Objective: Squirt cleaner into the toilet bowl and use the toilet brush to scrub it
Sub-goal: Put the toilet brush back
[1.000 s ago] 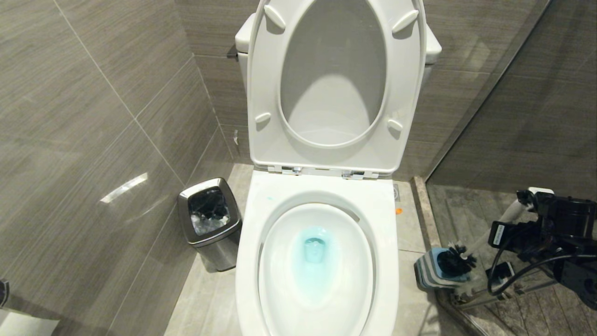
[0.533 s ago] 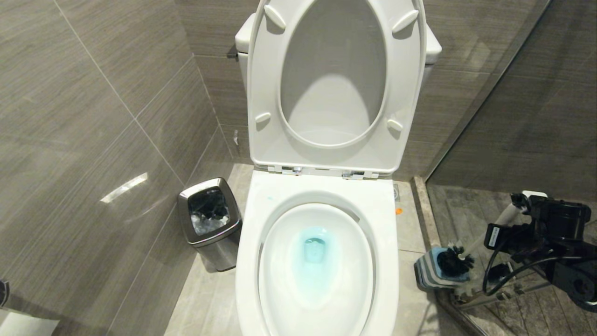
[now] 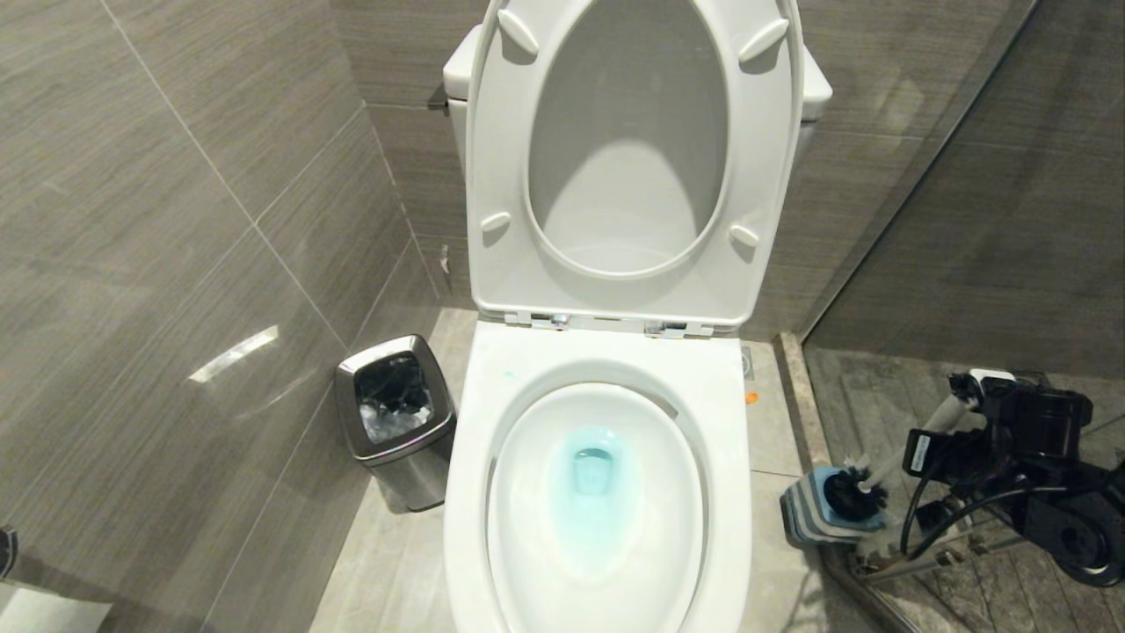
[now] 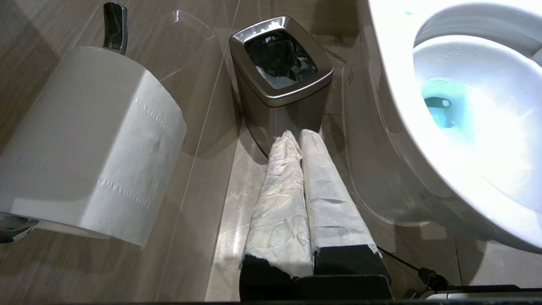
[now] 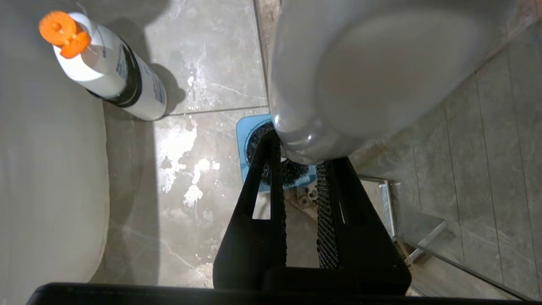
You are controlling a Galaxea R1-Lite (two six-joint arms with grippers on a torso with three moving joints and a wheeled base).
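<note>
Lowered since before, toilet brush [image 3: 879,470] handle pinched between right gripper [image 5: 301,169] jaws.

Bottle [image 5: 111,71] label print — too small to read.

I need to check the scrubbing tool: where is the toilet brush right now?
In the head view the toilet brush is on the right, its black head in the blue holder on the floor beside the toilet bowl, handle in the right gripper.

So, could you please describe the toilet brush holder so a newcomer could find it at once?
Start at the white toilet bowl; on the floor just to its right, against the glass partition's base, sits the square blue-grey holder. Unlike the steel bin on the opposite side, it cradles the brush's black bristle head.
</note>
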